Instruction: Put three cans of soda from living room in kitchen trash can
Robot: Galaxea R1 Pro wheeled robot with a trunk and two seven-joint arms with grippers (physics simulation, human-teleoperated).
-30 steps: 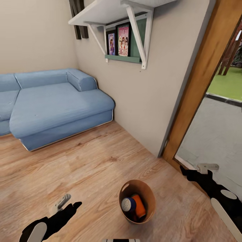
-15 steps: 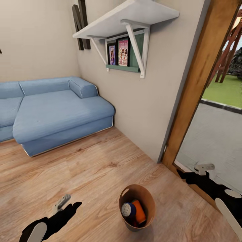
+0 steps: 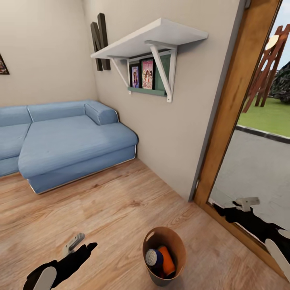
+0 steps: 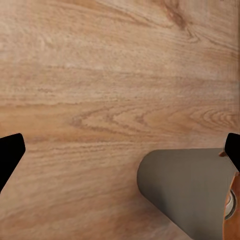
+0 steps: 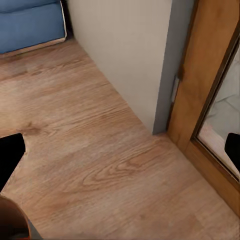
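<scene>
The trash can [image 3: 177, 238] stands on the wood floor between my arms, dark grey outside and brown inside. In it lie a blue soda can with a silver top [image 3: 152, 257] and an orange soda can [image 3: 166, 255]; what lies under them is hidden. My left gripper [image 3: 79, 244] hangs open left of the bin, holding nothing. In the left wrist view the left gripper [image 4: 120, 152] spreads wide above the floor, beside the bin's grey wall [image 4: 185, 190]. My right gripper [image 3: 237, 204] hovers open near the door frame; in the right wrist view the right gripper [image 5: 120, 150] is empty, the bin's rim [image 5: 12, 220] at the corner.
A light blue corner sofa [image 3: 72, 141] fills the back left. A white wall shelf [image 3: 153, 38] with framed pictures [image 3: 147, 74] and a dark letter N [image 3: 99, 40] hang on the wall. A wooden door frame [image 3: 229, 121] and glass door stand close on the right.
The whole picture has slid downward, so the camera has tilted up; more of the shelf and letter N shows. Bin, cans and both open grippers keep their places.
</scene>
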